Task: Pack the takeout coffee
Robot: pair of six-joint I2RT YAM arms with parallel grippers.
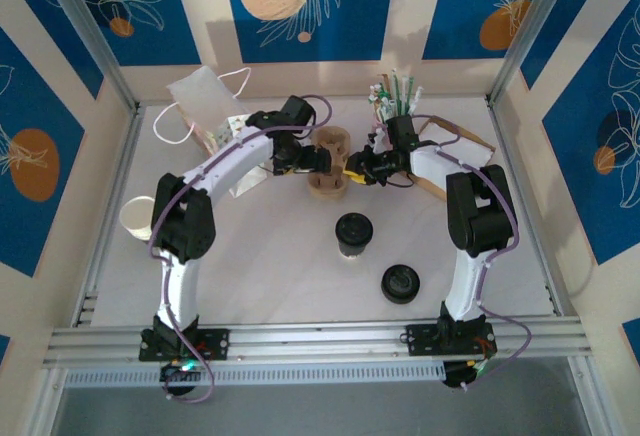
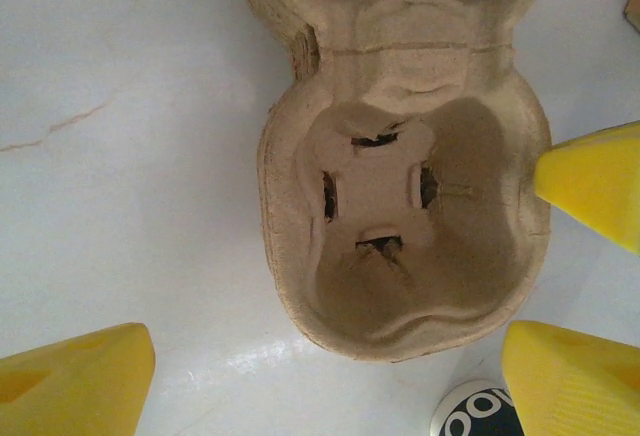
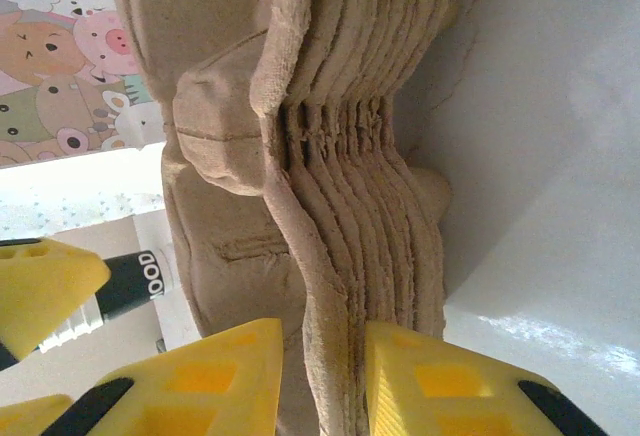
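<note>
Right wrist, right claw [image 3: 315,376] part open around edge of layered carrier stack [image 3: 340,156], left wrist, left claw [image 2: 325,386] spread

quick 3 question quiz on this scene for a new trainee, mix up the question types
1. True or false: the takeout coffee already sits in the carrier stack.
2. What does the right gripper have its jaws around? A) a straw B) the carrier stack C) the coffee's lid
3. Fill in: the left gripper hovers over the carrier stack with its jaws ____.
Key: 1 false; 2 B; 3 open.
</note>
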